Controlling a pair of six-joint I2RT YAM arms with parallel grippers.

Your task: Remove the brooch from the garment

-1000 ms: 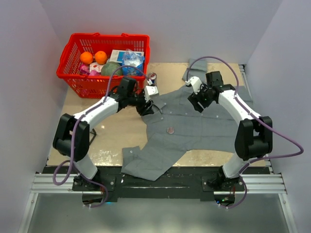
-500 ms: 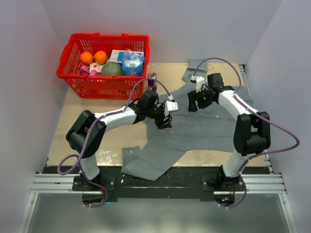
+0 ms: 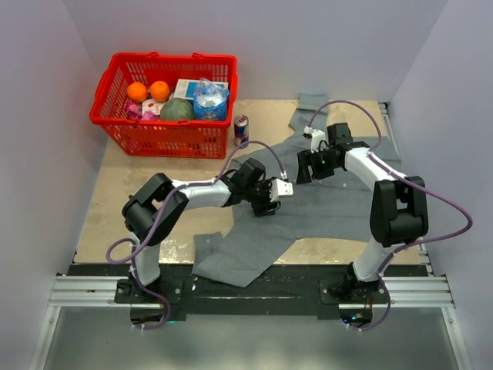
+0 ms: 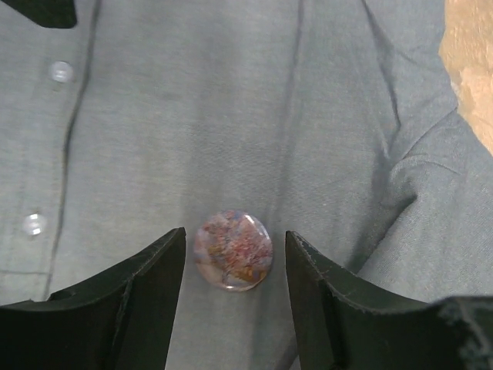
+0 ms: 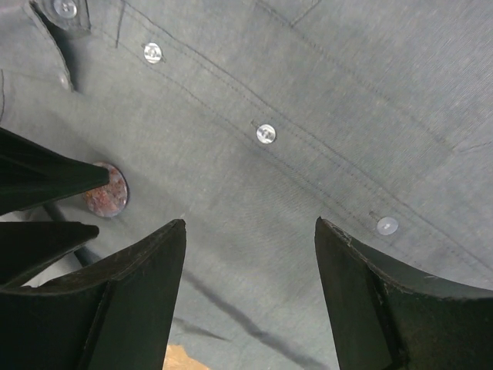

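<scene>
While the left claw [image 4: 235,233] sits partly open with one finger on each side of the brooch [image 4: 233,250], it hasn't got hold of anything. You can see a sliver of grey cloth between each finger and the disc's edge. The brooch is a little round reddish-pink thing lying flat on the front of the garment [image 4: 192,116], off to one side of the strip with the pale buttons [image 4: 60,72].

In the right wrist view the same disc peeks out between the left claw's dark fingers [image 5: 46,181]. The right claw [image 5: 250,222] is spread wide over the button strip with only shirt fabric between its fingers, so it's holding nothing too. I can't tell if it's touching the cloth.

From the top view the two claws are near each other over the shirt's chest. The shirt is spread across the tabletop [image 3: 154,208], with one part hanging over the near edge. A red basket [image 3: 166,139] full of groceries sits in the far left corner, with a drink can [image 3: 241,127] just beside it.
</scene>
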